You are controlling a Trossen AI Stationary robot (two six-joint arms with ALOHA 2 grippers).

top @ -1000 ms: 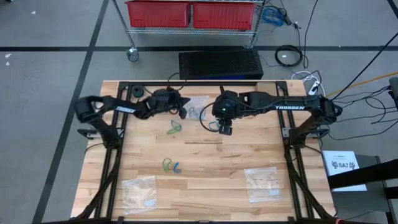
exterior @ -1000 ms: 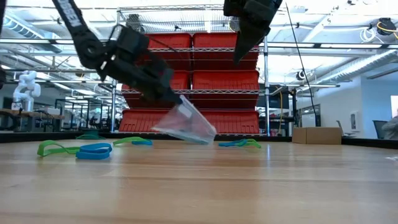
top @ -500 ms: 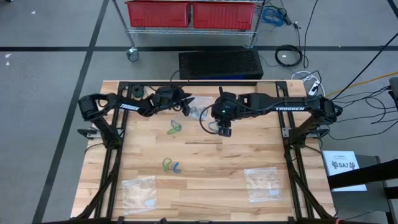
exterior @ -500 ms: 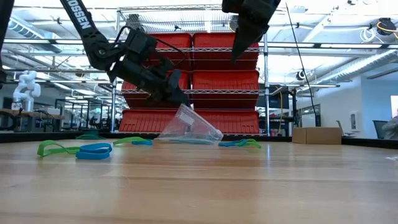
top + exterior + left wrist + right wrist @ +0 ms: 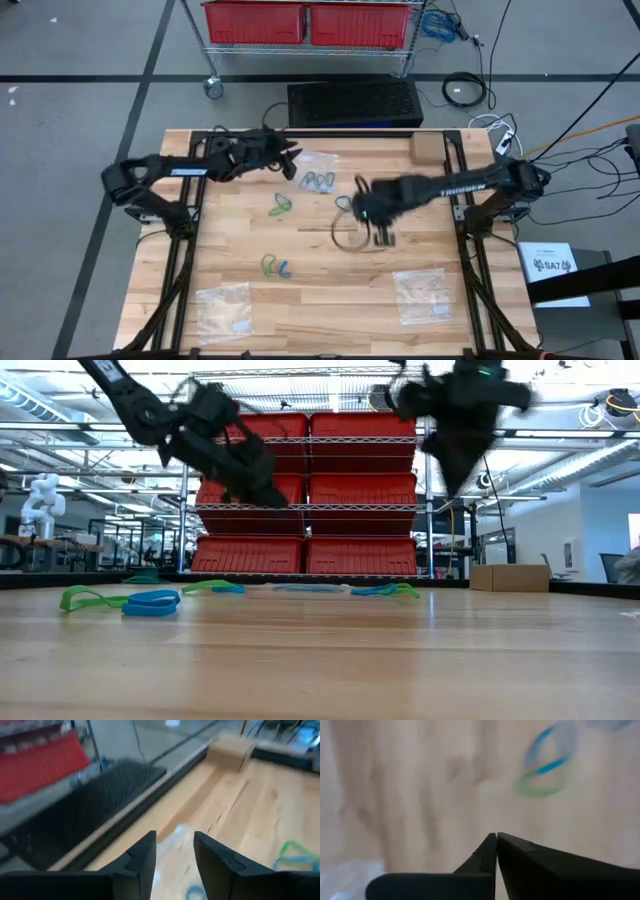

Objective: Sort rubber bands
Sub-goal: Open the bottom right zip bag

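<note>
Wood table [image 5: 320, 310], red bins behind. Left gripper [image 5: 293, 160] upper centre-left, fingers apart, empty, beside a clear bag [image 5: 318, 172] holding bands. Right gripper [image 5: 383, 238] mid-frame, fingers pressed together, holding nothing visible. Loose rubber bands [image 5: 280, 205] sit centre-left, more [image 5: 274, 267] lower down. My call: right hand to the empty clear bag at lower right, drag it toward the middle.

I have let go of the clear bag [image 5: 318, 180]: my left hand [image 5: 292, 160] now stands open and has pulled back above the far edge of the worktop [image 5: 320, 300], and the bag lies flat there. My right hand [image 5: 380, 236] has closed its fingers and has swung away toward the middle of the worktop.
</note>
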